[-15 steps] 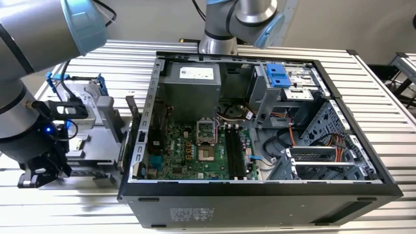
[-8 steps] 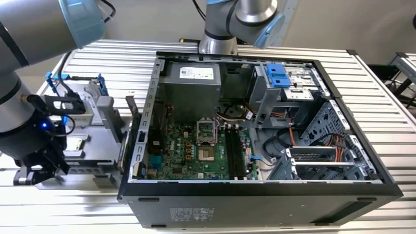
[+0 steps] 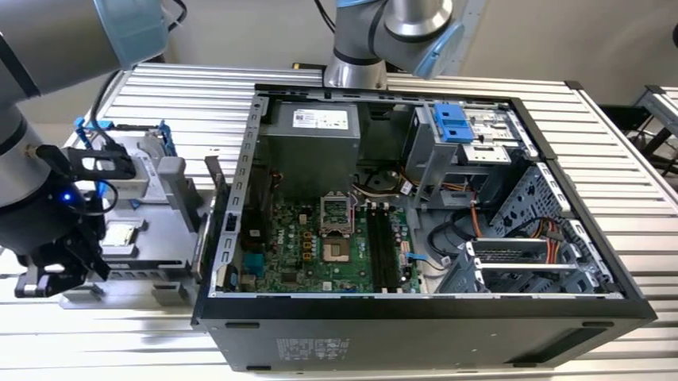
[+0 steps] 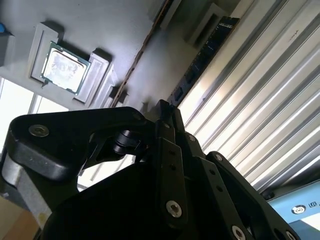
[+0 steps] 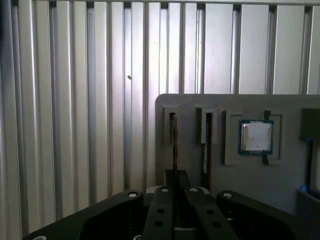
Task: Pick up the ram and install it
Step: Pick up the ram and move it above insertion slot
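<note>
The fingers [image 5: 179, 178] are pinched on the ram [image 5: 174, 137], which is held on edge above the grey holder [image 5: 235, 180].

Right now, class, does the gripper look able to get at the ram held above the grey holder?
Probably yes: in the first wrist view the ram is held on edge above the grey holder, in line with the gripper, with nothing between them.

Shiny ribbed metal table [image 5: 75, 100]; matt grey tray [image 5: 185, 102], perhaps plastic; matt black hand [image 5: 175, 176].
</note>
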